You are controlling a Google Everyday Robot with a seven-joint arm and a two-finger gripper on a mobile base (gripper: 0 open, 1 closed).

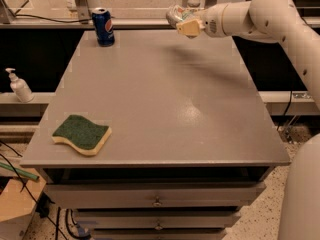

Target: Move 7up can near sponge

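Note:
The sponge point(82, 134), dark green on a pale yellow base, lies at the front left of the grey table point(165, 94). My gripper point(182, 21) is raised above the table's far edge, right of centre, shut on the silvery 7up can point(176, 15), which lies tilted sideways in the fingers and is partly hidden by them. The can is far from the sponge, across the table.
A dark blue Pepsi can point(103, 26) stands upright at the table's far left. A white pump bottle point(20, 86) sits on a ledge left of the table. Drawers are below the front edge. My white arm point(280, 19) reaches in from the right.

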